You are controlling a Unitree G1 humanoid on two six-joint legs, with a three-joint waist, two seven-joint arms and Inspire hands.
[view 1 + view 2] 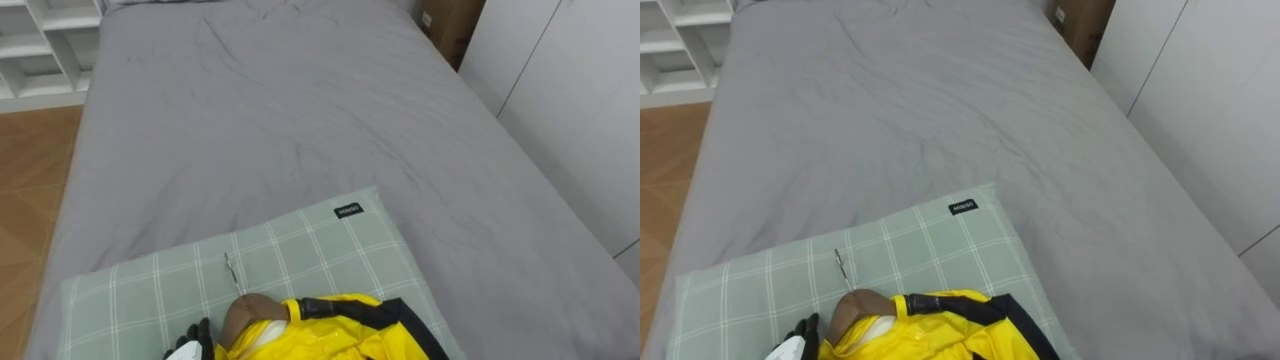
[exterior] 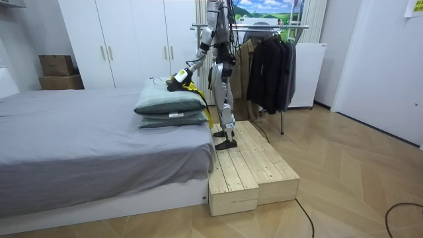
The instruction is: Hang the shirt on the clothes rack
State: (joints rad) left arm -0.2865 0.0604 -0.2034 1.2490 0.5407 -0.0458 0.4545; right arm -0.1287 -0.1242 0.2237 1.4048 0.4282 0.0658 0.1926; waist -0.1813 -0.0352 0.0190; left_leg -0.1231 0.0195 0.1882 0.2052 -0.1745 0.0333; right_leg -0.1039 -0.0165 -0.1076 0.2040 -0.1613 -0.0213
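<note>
Beside robot hand (image 1: 192, 342), yellow jacket (image 1: 330, 325).

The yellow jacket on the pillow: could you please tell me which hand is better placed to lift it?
Probably the left: the left hand is close beside the yellow jacket and its wooden hanger on the checked pillow.

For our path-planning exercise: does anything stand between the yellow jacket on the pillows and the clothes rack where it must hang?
Nothing visible but the robot itself: the yellow jacket lies on the pillows before it, the clothes rack behind it. Dark clothes already fill part of the rail.
</note>
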